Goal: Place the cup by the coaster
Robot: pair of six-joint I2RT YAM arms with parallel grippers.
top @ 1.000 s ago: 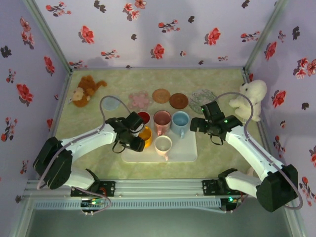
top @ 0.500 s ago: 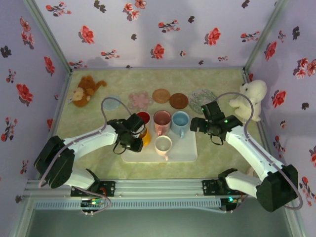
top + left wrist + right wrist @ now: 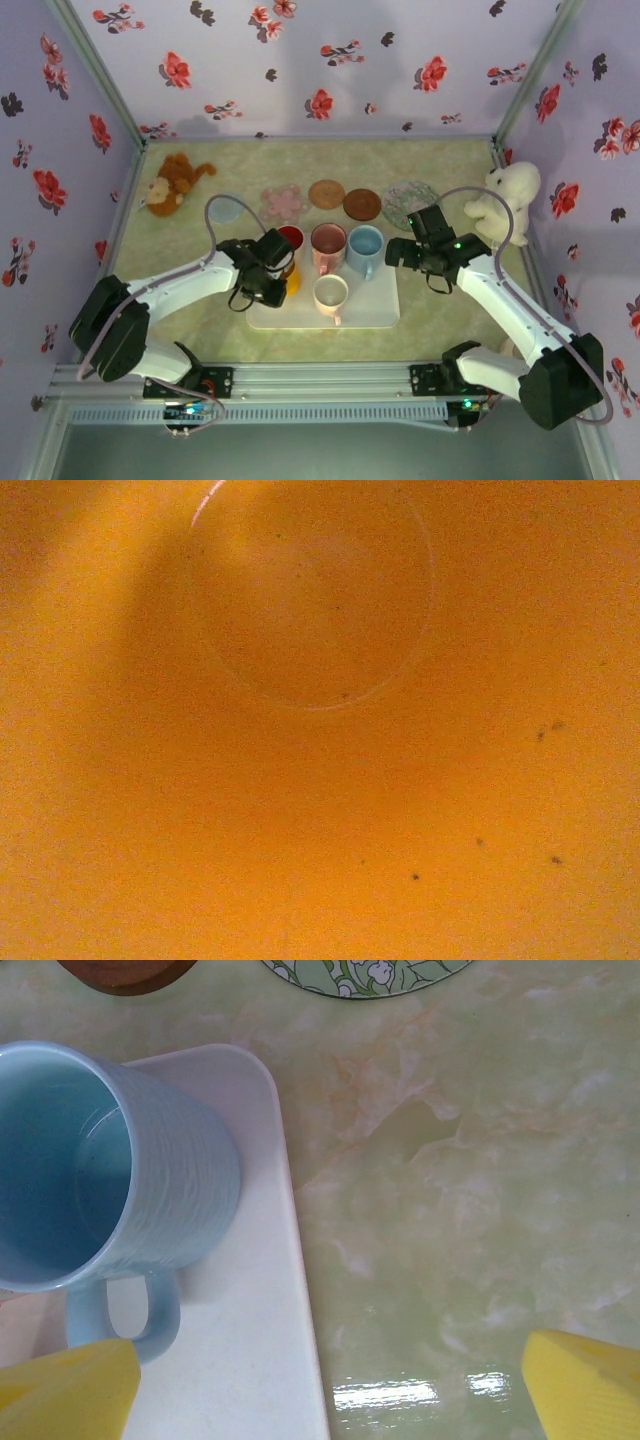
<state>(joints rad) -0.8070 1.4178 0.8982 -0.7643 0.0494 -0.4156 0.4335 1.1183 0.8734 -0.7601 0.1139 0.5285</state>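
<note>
Several cups stand on the white tray (image 3: 372,306): red (image 3: 291,237), pink (image 3: 328,243), blue (image 3: 365,244), cream (image 3: 330,292) and orange (image 3: 294,279). My left gripper (image 3: 272,277) is down on the orange cup and covers most of it. The left wrist view looks close into the cup's orange inside (image 3: 310,610), and its fingers are hidden. My right gripper (image 3: 325,1390) stands open over the tray's right edge (image 3: 290,1260), beside the blue cup (image 3: 110,1170), with nothing between its yellow fingers (image 3: 70,1390). Behind the tray lie several coasters: blue (image 3: 222,208), pink flower (image 3: 285,203), brown (image 3: 326,193), dark brown (image 3: 362,204), green patterned (image 3: 408,200).
A brown plush monkey (image 3: 172,183) lies at the back left. At the back right a white plush bear (image 3: 505,200) sits against the wall. Flowered walls close in three sides. Bare table lies left and right of the tray.
The left gripper has barely moved over the orange cup, which shows about as much as before. The right arm has not moved.
</note>
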